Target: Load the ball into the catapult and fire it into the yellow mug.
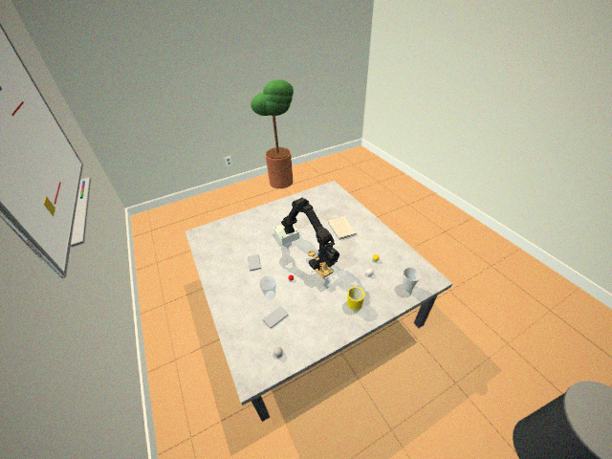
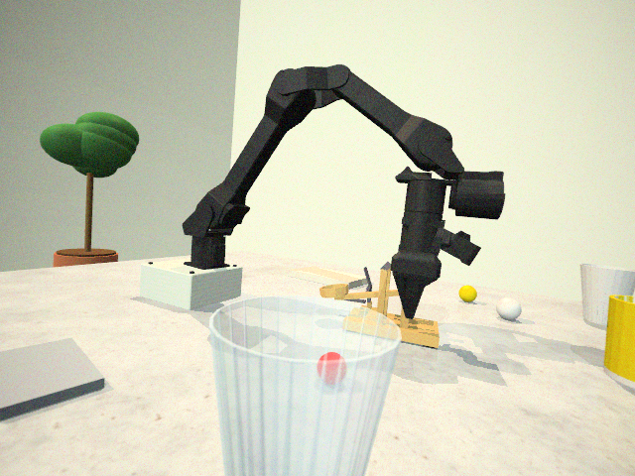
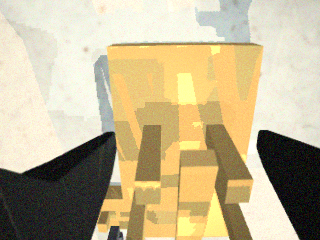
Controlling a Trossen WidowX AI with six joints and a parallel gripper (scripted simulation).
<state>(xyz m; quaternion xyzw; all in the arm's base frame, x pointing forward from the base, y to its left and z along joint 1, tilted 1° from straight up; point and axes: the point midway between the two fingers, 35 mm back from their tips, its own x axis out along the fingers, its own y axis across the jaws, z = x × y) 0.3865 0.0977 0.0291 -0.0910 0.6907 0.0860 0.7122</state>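
The wooden catapult (image 1: 324, 272) (image 2: 423, 338) (image 3: 185, 65) rests on the table, its base end filling the middle of the wrist view. My gripper (image 2: 409, 316) (image 3: 187, 134) points down over it, open, with one finger on each side of the base and uprights and a gap to each. The catapult's cup (image 1: 312, 253) (image 2: 333, 291) is raised on the side toward the arm's base; no ball shows in it. The yellow mug (image 1: 355, 299) (image 2: 620, 338) stands upright beyond the catapult's other end. A red ball (image 1: 290, 277) (image 2: 330, 367) lies on the table between the catapult and the clear glass.
A yellow ball (image 1: 375, 257) (image 2: 466, 294) and a white ball (image 1: 369, 273) (image 2: 508, 309) lie past the catapult. A clear glass (image 1: 268, 285), a grey cup (image 1: 409, 278), flat grey blocks (image 1: 253, 262) (image 1: 274, 316), a grey ball (image 1: 277, 352) and a cream book (image 1: 341, 228) are around.
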